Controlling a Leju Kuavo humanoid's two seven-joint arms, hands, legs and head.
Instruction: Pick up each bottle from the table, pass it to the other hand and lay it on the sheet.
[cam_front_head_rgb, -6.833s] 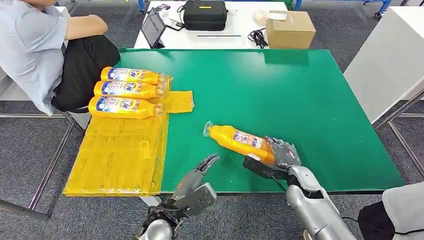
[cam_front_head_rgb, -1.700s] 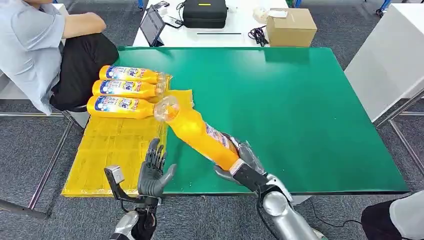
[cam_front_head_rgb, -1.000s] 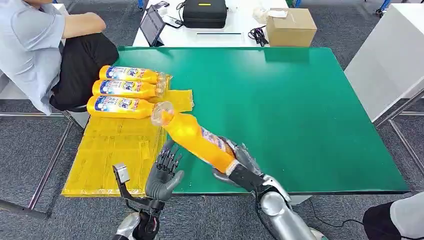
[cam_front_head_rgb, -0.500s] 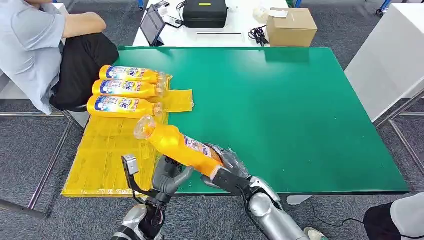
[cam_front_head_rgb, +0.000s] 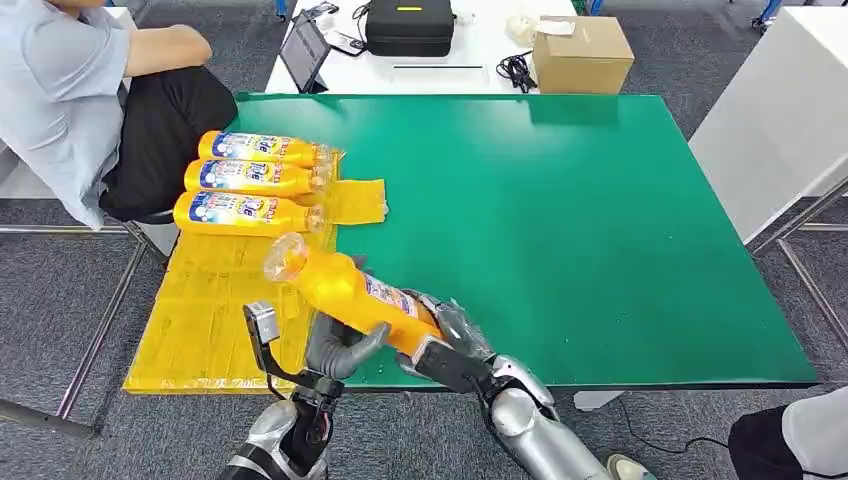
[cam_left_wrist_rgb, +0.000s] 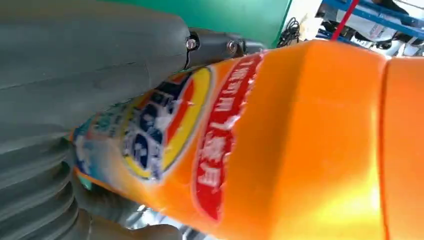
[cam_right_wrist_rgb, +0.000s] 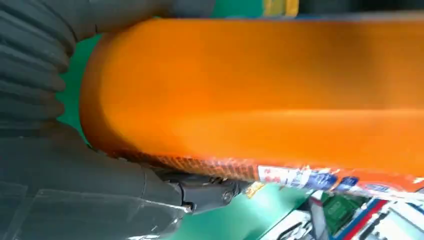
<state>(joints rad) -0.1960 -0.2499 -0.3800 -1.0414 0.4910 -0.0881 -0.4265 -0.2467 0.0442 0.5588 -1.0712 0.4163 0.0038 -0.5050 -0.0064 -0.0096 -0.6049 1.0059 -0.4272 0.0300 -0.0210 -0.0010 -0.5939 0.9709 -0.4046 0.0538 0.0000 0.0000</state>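
From up at my head, my right hand (cam_front_head_rgb: 445, 335) has the orange bottle (cam_front_head_rgb: 345, 290) clamped by its base end, cap end angled up and out toward the yellow sheet (cam_front_head_rgb: 215, 320), so the bottle bridges the near edge of the green table (cam_front_head_rgb: 600, 230) right at the sheet's border. My left hand (cam_front_head_rgb: 340, 345) is underneath the bottle's middle, fingers open around it; that's the handover grip forming, I'd say, since the left side is the one nearest the sheet. Three more bottles (cam_front_head_rgb: 250, 182) lie side by side at the far end of the sheet, caps toward the table, leaving open yellow in front of them where this one should go. A seated person (cam_front_head_rgb: 70, 90) is just beyond that end. Over to the left wrist: the bottle (cam_left_wrist_rgb: 280, 140) sits tight against my left hand (cam_left_wrist_rgb: 75, 100), thumb lying along the label, so contact is made but the hand is still open around it. Now the right wrist: the bottle's (cam_right_wrist_rgb: 260, 95) base is seated deep in my right hand (cam_right_wrist_rgb: 75, 165), gripping firmly. Both hands are on it, so my read is that the left one closes next.
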